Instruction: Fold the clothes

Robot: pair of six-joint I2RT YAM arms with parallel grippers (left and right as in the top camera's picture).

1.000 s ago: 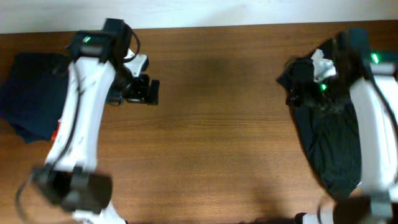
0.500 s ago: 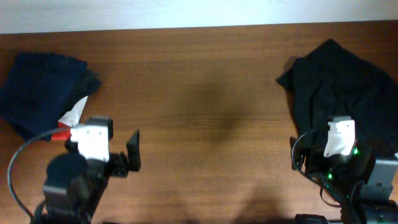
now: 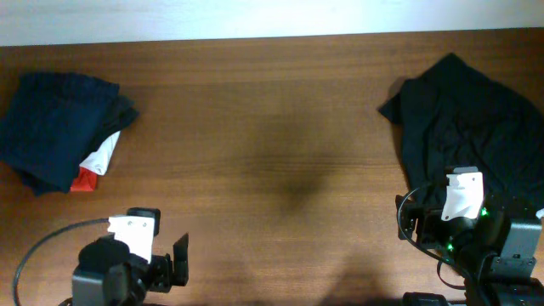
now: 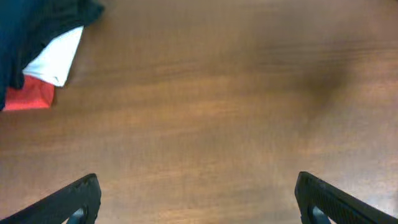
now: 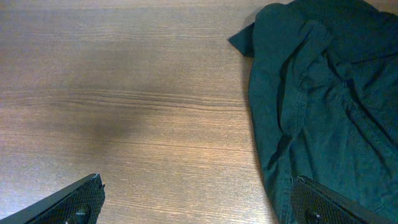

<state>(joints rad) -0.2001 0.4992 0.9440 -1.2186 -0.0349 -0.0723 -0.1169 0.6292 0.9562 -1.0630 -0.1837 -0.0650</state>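
A folded navy blue garment [image 3: 55, 127] lies at the far left of the wooden table, with a white and red piece [image 3: 93, 166] sticking out beneath it; its edge shows in the left wrist view [image 4: 25, 31]. A larger black garment [image 3: 467, 136] lies crumpled at the right, also in the right wrist view [image 5: 323, 93]. My left gripper [image 4: 196, 199] is open and empty over bare wood near the front edge. My right gripper [image 5: 193, 202] is open and empty, its right finger just over the black garment's edge.
The wooden table [image 3: 272, 127] spans the view, with its far edge against a white wall [image 3: 272, 17]. Both arms' bases sit at the front edge, left [image 3: 127, 272] and right [image 3: 476, 246].
Both arms have pulled back from the garments to the front edge of the table. The navy garment now lies folded and uncovered at the left; the black garment lies uncovered at the right.
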